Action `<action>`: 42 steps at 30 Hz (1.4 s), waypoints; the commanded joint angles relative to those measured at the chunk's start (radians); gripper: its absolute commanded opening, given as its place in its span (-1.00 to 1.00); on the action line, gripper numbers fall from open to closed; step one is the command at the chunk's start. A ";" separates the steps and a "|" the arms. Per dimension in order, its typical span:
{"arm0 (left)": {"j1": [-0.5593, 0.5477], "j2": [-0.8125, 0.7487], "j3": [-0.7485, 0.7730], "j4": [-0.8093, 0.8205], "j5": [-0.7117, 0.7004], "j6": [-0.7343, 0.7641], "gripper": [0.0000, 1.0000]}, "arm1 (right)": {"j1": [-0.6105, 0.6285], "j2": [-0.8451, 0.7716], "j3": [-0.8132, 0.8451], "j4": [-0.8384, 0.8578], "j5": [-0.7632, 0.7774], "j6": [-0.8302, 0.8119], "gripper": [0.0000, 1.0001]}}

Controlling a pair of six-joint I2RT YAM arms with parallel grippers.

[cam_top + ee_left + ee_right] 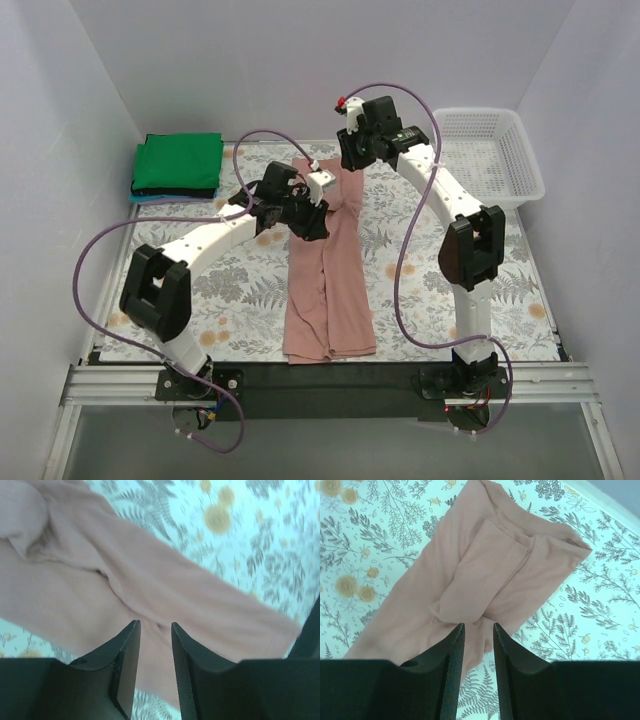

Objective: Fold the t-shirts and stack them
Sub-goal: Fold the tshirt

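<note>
Pink-brown t-shirt (330, 290) lies folded in a long strip. Left gripper (155, 625) hovers mid-strip, right gripper (478, 626) at its 12 o'clock end — both narrowly parted, holding nothing.

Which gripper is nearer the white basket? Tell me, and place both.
Right. The right gripper hovers over the pink shirt's far end, left of the white basket. The left gripper sits over the shirt's middle, farther left still.

At my far right sits a white plastic mesh basket (527, 170), empty. It rests on the floral-patterned table cloth (240, 300), printed with grey ferns and orange blooms.
</note>
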 commanded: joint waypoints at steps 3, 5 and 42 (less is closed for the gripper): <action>0.086 0.239 0.160 0.117 -0.063 -0.319 -0.47 | -0.013 0.108 0.021 0.004 -0.005 0.087 -0.33; 0.121 0.294 0.201 0.127 -0.059 -0.379 -0.49 | -0.012 0.127 0.028 0.007 0.004 0.089 -0.35; 0.298 0.789 0.648 0.118 -0.003 -0.522 -0.46 | -0.042 0.362 0.176 0.375 0.200 -0.103 -0.48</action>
